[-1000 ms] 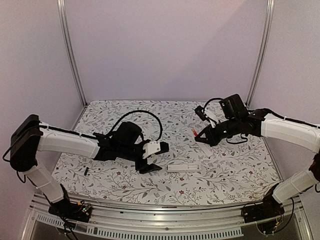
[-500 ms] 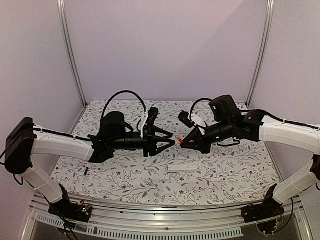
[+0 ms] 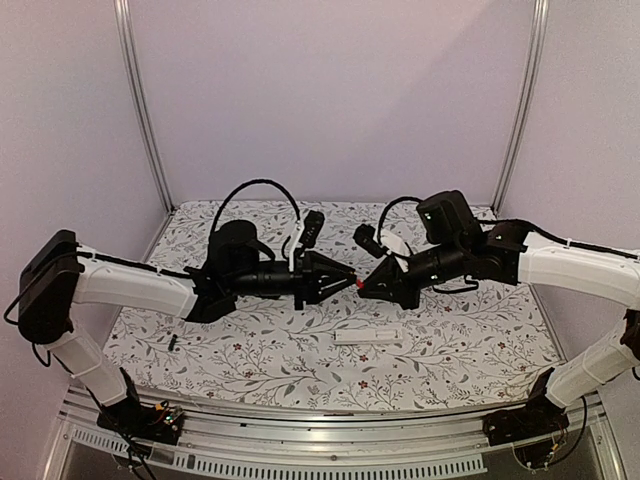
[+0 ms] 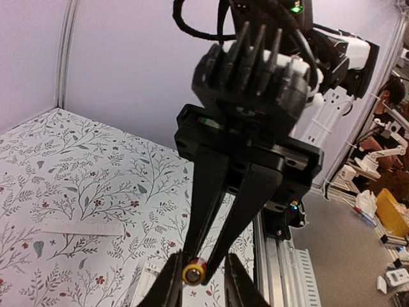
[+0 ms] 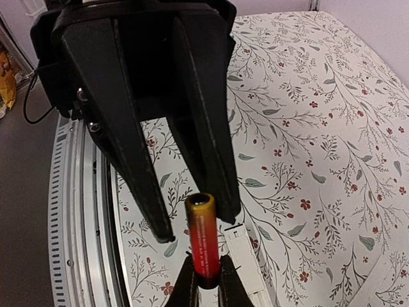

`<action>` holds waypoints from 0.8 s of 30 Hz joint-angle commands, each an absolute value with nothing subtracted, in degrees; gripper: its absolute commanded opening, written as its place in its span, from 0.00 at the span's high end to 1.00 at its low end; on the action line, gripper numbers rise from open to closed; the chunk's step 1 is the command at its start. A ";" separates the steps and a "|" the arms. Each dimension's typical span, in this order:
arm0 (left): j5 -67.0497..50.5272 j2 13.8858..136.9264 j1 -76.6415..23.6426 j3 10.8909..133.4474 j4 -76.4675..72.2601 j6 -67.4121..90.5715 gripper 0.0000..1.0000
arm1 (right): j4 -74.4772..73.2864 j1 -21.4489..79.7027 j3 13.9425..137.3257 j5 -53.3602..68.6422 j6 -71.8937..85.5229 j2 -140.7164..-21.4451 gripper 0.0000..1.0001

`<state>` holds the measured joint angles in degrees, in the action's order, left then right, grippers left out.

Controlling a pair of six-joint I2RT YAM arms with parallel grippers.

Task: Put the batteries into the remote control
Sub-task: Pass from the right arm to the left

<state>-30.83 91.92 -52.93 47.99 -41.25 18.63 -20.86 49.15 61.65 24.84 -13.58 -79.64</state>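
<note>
Floral tabletop [image 3: 450, 350] below, right end effector [image 5: 206, 265] tight on red-orange battery [image 5: 202, 236], left end effector [image 4: 201, 268] agape around its half-hidden tip

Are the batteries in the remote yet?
Nothing is loaded yet: the remote control lies on the table. In hand: the right gripper pinches the red-orange battery in mid-air, its tip between the open fingers of the left gripper. A small black piece, likely the other battery, lies on the table. Both need loading.
</note>
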 commanded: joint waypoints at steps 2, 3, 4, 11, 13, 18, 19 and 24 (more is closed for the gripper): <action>-31.13 92.84 -53.88 50.41 -39.61 17.23 0.90 | -18.84 49.57 62.03 26.64 -14.26 -77.90 1.00; -31.39 93.01 -53.90 50.63 -39.29 17.16 0.96 | -18.75 49.63 61.91 26.59 -14.12 -77.87 1.00; -31.76 93.11 -53.98 50.75 -39.05 17.10 1.00 | -18.72 49.58 61.80 26.48 -14.03 -77.87 1.00; -31.54 91.65 -54.45 50.18 -39.21 17.52 1.00 | -17.09 49.58 61.02 25.31 -13.25 -76.11 0.96; -29.78 89.83 -54.71 48.92 -42.29 18.13 1.00 | -15.74 49.58 60.93 24.25 -11.99 -75.14 0.70; -24.72 84.64 -55.95 45.17 -56.87 17.62 1.00 | -7.25 49.49 58.10 25.02 -7.85 -68.63 0.30; -23.77 84.02 -56.22 44.71 -59.52 17.73 1.00 | -4.36 49.48 56.91 25.46 -6.51 -66.95 0.23; -19.38 84.71 -56.93 42.45 -76.00 20.04 1.00 | 16.01 49.31 50.10 28.58 6.55 -61.25 0.11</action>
<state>-24.10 84.42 -55.83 44.42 -59.42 18.28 -1.96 49.23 54.46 25.76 -4.89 -64.42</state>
